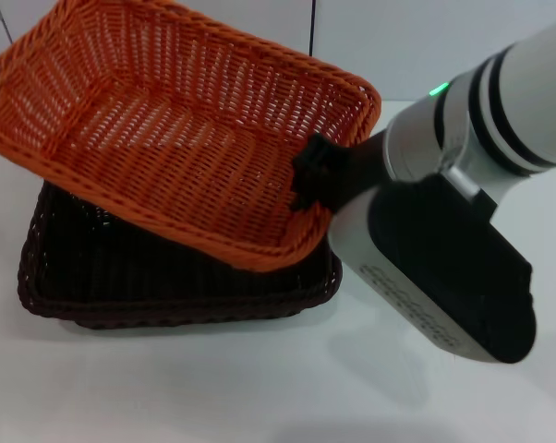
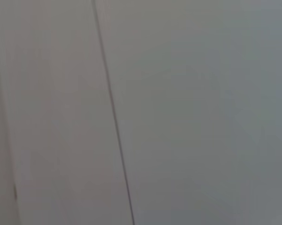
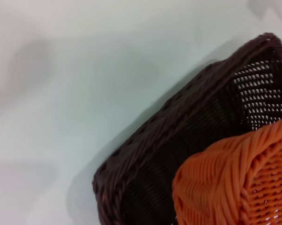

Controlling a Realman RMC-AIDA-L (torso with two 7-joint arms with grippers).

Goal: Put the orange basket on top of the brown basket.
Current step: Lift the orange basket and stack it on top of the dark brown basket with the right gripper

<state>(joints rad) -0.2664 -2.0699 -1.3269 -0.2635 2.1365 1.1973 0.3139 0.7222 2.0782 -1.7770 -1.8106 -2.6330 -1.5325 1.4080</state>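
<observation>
The orange basket (image 1: 176, 120) is held tilted in the air, its near edge low over the brown basket (image 1: 121, 277), which stands on the white table. My right gripper (image 1: 312, 180) is shut on the orange basket's right rim. The right wrist view shows a corner of the orange basket (image 3: 239, 183) above the brown basket's wall (image 3: 178, 140). My left gripper is out of view; the left wrist view shows only a pale wall.
The white table (image 1: 213, 388) has free room in front of and to the right of the baskets. My right arm (image 1: 444, 249) reaches in from the right over the table. A pale wall stands behind the table.
</observation>
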